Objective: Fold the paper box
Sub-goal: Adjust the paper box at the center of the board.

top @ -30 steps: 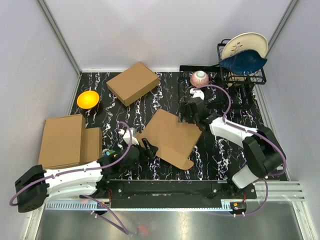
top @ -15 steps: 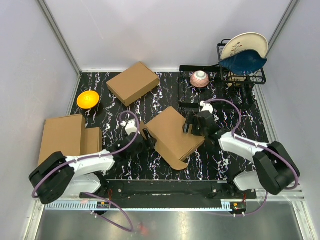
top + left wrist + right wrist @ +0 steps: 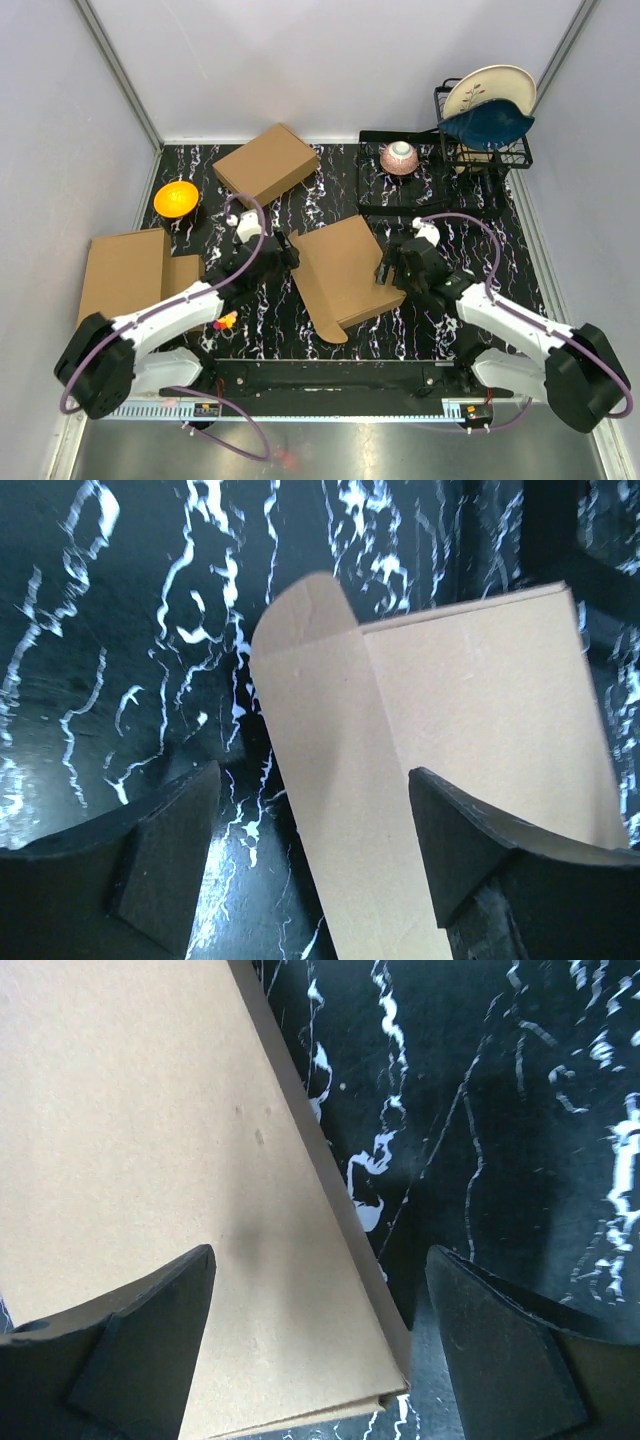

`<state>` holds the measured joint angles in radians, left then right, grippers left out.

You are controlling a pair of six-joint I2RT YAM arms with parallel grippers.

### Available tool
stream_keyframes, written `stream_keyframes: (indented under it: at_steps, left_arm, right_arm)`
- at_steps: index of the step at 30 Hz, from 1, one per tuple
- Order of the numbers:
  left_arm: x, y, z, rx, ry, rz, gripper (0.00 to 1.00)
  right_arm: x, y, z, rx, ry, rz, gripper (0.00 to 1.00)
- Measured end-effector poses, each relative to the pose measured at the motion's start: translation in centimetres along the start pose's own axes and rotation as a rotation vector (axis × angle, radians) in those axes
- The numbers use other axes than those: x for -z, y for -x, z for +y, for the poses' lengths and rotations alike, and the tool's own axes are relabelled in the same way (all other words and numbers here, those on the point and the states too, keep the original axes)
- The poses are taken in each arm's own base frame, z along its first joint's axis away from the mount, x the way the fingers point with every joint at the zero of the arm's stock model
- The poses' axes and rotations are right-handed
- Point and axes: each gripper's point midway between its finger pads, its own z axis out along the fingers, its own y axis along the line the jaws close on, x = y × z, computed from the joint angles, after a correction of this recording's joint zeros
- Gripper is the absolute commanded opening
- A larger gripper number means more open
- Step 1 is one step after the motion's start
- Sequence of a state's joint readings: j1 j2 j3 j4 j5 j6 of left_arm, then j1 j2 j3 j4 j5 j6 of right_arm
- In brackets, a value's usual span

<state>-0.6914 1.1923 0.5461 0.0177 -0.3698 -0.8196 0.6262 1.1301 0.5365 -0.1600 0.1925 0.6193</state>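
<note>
The paper box (image 3: pixel 340 270) stands shallow with its lid down in the middle of the table, a rounded tab at its near corner. My left gripper (image 3: pixel 287 252) is open at the box's left corner; in the left wrist view the box (image 3: pixel 450 720) and its rounded flap edge lie between my open fingers (image 3: pixel 160 860), gripper (image 3: pixel 315 855). My right gripper (image 3: pixel 390 270) is open at the box's right edge; in the right wrist view the box's double-layered corner (image 3: pixel 200 1160) lies between the open fingers (image 3: pixel 510 1360), gripper (image 3: pixel 320 1345). Neither gripper is closed on it.
A compact brown box (image 3: pixel 265 165) lies at the back. A tan cardboard slab (image 3: pixel 125 280) lies at the left edge. An orange bowl (image 3: pixel 176 198) stands far left. A patterned bowl (image 3: pixel 399 157) and a dish rack (image 3: pixel 485 140) with plates stand at the back right.
My left gripper moved away from the bases along the box's left edge. My right gripper moved nearer, to the box's right edge. The box turned and shifted slightly.
</note>
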Motion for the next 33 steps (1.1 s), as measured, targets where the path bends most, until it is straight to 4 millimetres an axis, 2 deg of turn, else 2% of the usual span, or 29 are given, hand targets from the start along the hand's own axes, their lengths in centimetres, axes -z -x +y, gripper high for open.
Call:
stream_keyframes:
  at_steps: [2,5,8,10,12,14,17,19,21,28,33]
  left_arm:
    - [1.3,1.8,-0.2,-0.006,0.007,-0.038,0.77]
    - [3.6,4.0,-1.2,0.019,-0.060,-0.104,0.76]
    - [5.9,5.0,-3.9,0.071,-0.257,-0.157,0.75]
    - [6.5,4.0,-5.7,0.074,-0.367,-0.136,0.74]
    - [6.5,1.7,-8.3,0.041,-0.464,-0.061,0.72]
    - [5.8,-1.8,-10.4,-0.012,-0.521,0.051,0.70]
    - [5.0,-6.8,-11.5,-0.069,-0.559,0.200,0.68]
    - [4.5,-8.9,-11.3,-0.078,-0.556,0.261,0.68]
    - [4.1,-9.5,-11.3,-0.066,-0.558,0.278,0.67]
    - [3.5,-9.8,-11.7,0.003,-0.598,0.258,0.66]
    - [3.5,-9.8,-11.6,0.025,-0.613,0.240,0.66]
  right_arm:
    - [0.9,0.8,-0.5,0.005,-0.034,-0.019,0.91]
    - [2.1,2.9,0.3,0.008,-0.013,-0.081,0.89]
    - [3.2,4.7,1.7,0.005,0.054,-0.152,0.88]
    - [3.3,5.3,2.3,0.004,0.081,-0.172,0.88]
    - [3.0,5.2,2.7,0.007,0.099,-0.166,0.88]
    - [2.5,4.6,2.9,0.013,0.106,-0.138,0.88]
    - [2.4,4.3,3.1,0.015,0.116,-0.121,0.88]
    - [2.5,4.3,3.4,0.014,0.131,-0.119,0.88]
    - [2.6,4.2,3.6,0.010,0.146,-0.121,0.87]
    - [2.3,2.9,3.2,0.005,0.154,-0.090,0.87]
    - [2.1,3.1,2.7,-0.001,0.127,-0.105,0.87]
